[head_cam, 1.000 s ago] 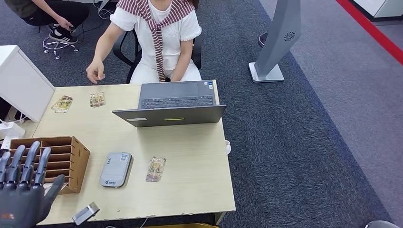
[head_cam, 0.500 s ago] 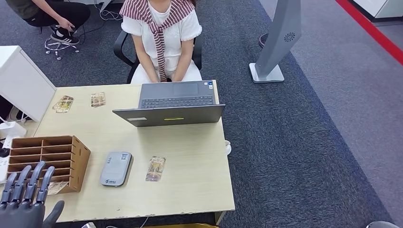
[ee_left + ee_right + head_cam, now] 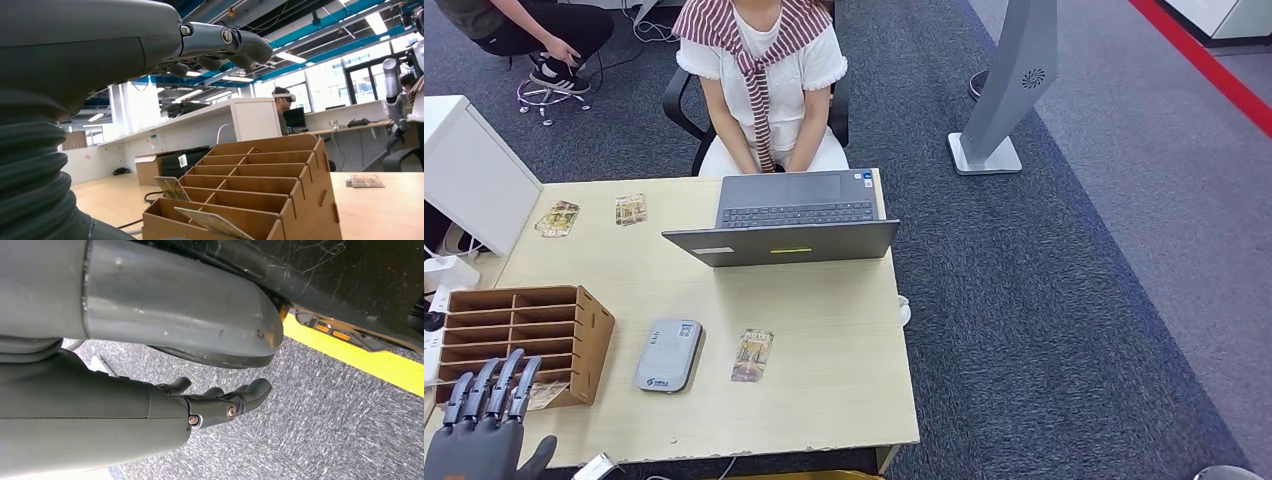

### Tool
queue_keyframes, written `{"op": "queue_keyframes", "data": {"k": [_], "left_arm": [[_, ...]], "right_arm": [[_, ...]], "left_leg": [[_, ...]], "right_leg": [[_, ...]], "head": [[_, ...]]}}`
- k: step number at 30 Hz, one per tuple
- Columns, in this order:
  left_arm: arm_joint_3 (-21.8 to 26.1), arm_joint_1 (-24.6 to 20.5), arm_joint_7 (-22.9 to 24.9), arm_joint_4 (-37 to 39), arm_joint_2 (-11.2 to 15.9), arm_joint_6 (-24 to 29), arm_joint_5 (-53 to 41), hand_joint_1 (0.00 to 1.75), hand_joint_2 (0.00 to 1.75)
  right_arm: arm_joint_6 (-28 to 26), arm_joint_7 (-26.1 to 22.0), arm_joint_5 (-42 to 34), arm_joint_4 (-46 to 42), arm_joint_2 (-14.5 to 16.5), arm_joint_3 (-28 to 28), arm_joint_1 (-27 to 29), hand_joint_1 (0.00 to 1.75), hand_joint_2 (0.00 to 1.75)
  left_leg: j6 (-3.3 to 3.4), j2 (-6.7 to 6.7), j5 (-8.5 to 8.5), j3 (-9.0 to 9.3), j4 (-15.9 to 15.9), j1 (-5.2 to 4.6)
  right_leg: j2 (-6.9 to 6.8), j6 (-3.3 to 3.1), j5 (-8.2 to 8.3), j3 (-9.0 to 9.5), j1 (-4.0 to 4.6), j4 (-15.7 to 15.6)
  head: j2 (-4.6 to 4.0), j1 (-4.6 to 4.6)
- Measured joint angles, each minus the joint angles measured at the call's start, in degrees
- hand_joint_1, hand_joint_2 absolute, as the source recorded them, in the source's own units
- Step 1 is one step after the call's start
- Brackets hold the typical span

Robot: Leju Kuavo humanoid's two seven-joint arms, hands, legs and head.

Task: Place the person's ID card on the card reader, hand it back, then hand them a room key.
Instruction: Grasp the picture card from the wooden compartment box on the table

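Note:
A grey card reader (image 3: 667,355) lies on the wooden table (image 3: 824,400), with a patterned card (image 3: 752,355) flat just to its right. Two similar cards (image 3: 556,218) (image 3: 629,209) lie at the far left, in front of the seated person (image 3: 764,70). My left hand (image 3: 486,430) hovers at the table's near left corner, fingers spread, holding nothing; its fingers (image 3: 220,45) reach over the wooden slot rack (image 3: 250,195). Cards (image 3: 172,187) stick out of the rack's slots. My right hand (image 3: 220,400) hangs over the carpet, fingers loosely extended, holding nothing.
An open laptop (image 3: 784,225) stands mid-table between the person and the reader. The wooden slot rack (image 3: 524,335) sits at the near left. The small silver object (image 3: 596,466) at the front edge is my left wrist camera. A white cabinet (image 3: 469,170) flanks the table's left.
My left hand has dropped back toward the table's near corner. The person has drawn the outstretched arm back to the lap. The cards and reader have not moved.

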Motion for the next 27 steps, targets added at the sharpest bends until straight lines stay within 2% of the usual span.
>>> {"op": "queue_keyframes", "data": {"k": [18,27], "left_arm": [[2.34,-2.97,-2.32,4.14,-3.77,-0.96,0.00,0.00,1.75],[3.87,-7.09,-3.11,8.47,-5.38,-1.60,0.57,0.00,1.75]], "right_arm": [[0.36,-0.02,1.04,0.01,0.00,0.00,-0.01,0.00,0.00],[0.69,0.00,2.18,-0.02,0.00,0.00,-0.05,0.00,0.00]], "left_leg": [[0.00,-0.02,0.00,0.00,0.00,0.00],[0.00,-0.04,0.00,0.00,0.00,0.00]], "right_leg": [[-0.01,0.00,0.00,-0.01,0.00,-0.01],[-0.03,0.00,0.00,0.00,0.00,0.00]], "head": [[0.00,0.00],[0.00,-0.01]]}}
